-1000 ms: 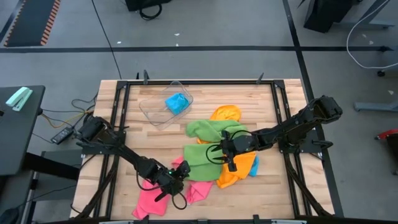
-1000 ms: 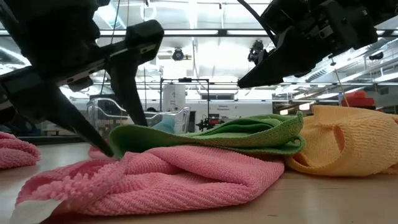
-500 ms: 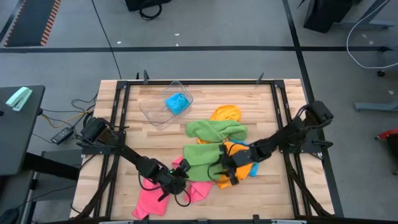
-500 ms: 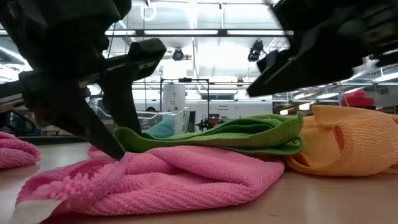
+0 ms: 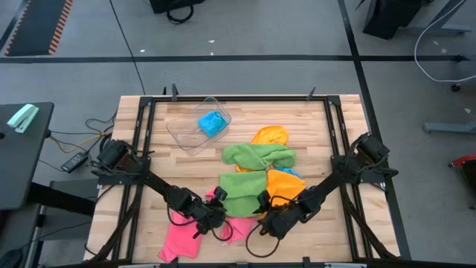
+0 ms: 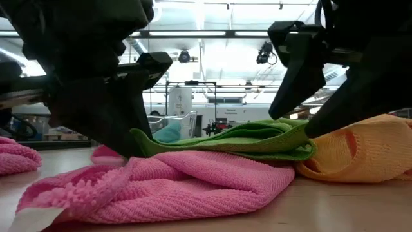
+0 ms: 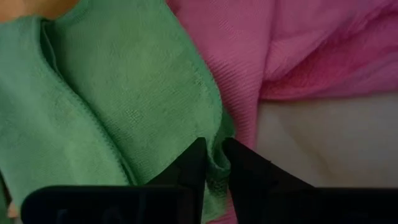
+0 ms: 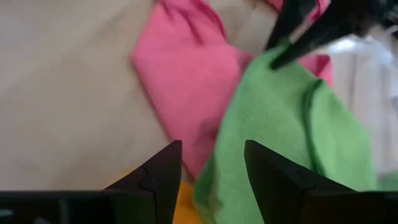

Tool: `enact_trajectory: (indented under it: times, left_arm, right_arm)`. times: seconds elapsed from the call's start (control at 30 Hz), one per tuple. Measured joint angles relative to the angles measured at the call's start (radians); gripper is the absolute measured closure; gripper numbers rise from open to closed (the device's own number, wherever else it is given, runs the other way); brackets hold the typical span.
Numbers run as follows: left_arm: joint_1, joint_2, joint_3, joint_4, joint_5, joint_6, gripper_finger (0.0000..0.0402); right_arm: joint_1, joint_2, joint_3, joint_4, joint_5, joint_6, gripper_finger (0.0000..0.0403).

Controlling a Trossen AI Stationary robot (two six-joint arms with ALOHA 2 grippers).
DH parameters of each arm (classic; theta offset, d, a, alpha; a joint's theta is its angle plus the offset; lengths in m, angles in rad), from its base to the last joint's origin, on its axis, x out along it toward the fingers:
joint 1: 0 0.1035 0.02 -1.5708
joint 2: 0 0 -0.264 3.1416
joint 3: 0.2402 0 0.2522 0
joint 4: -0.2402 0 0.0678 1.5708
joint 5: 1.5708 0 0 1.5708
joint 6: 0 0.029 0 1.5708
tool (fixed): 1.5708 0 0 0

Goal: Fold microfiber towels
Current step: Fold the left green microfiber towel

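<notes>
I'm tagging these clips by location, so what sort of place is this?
Probably a robotics lab or workshop: a wooden table on a bare grey floor, ceiling strip lights over a large open room, and cables trailing beside the table.

A light butcher-block wooden table top (image 5: 160, 152) fills the middle of the high view, edged by a black metal frame (image 5: 223, 97). Toward eleven o'clock on the wood sits a clear plastic tub (image 5: 187, 131), tipped at an angle (what lies inside it is not part of this account). Off the table at nine o'clock, a small black remote-like box (image 5: 74, 161) lies on the grey floor among thin yellow and black cables (image 5: 85, 135). Farther out at nine o'clock stands a dark side table (image 5: 21, 152) carrying a pale green stapler-shaped object (image 5: 22, 117). At ten o'clock, an orange-and-black striped floor strip (image 5: 59, 27) crosses the corner.
</notes>
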Motion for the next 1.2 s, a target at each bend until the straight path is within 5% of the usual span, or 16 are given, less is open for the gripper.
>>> enact_trajectory:
  times: [0.43, 0.97, 1.2]
  left_arm:
    - [0.0, 0.0, 0.0, -0.008, 0.0, -0.023, 0.0332]
    - [0.0, 0.0, 0.0, -0.008, 0.0, -0.024, 0.0322]
    - [0.0, 0.0, 0.0, -0.007, -0.001, -0.024, 0.0321]
  right_arm:
    - [-0.008, 0.025, 0.003, -0.123, 0.038, -0.131, 0.0227]
    - [-0.025, 0.024, -0.001, -0.104, 0.033, -0.094, 0.0351]
    - [-0.022, 0.023, -0.001, -0.104, 0.025, -0.059, 0.0359]
